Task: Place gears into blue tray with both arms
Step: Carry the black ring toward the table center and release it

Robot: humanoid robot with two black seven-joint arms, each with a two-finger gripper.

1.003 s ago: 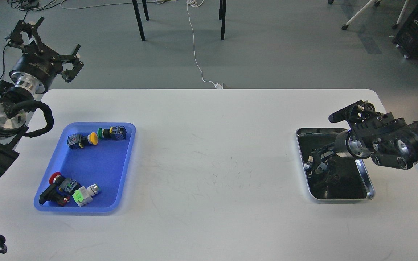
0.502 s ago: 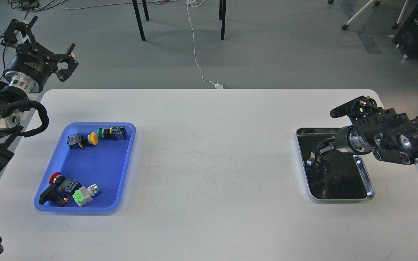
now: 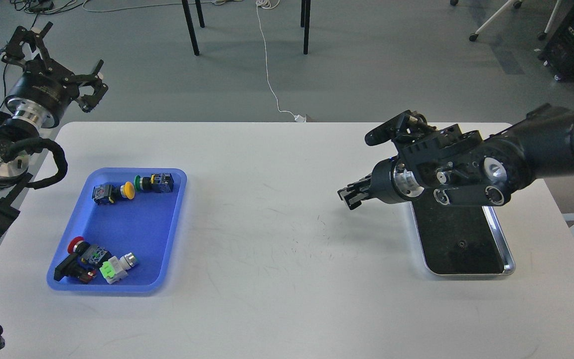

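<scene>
The blue tray point(image 3: 132, 224) lies on the left of the white table and holds several coloured push-button switches. One tiny black gear point(image 3: 461, 244) rests on the dark floor of the silver tray point(image 3: 503, 244) at the right. My right gripper point(image 3: 349, 195) hovers over the table just left of the silver tray, pointing left with its fingers drawn together. Whatever is between them is too small and dark to see. My left gripper point(image 3: 58, 62) is raised beyond the table's back left corner, its fingers spread open and empty.
My right arm's wrist point(image 3: 446, 174) covers the upper part of the silver tray. Between the two trays is bare white tabletop point(image 3: 277, 224). Chair legs and a white cable lie on the floor behind the table.
My right gripper has lifted out of the silver tray and swung left over the table. The left arm pulled back slightly to the left earlier and now holds still.
</scene>
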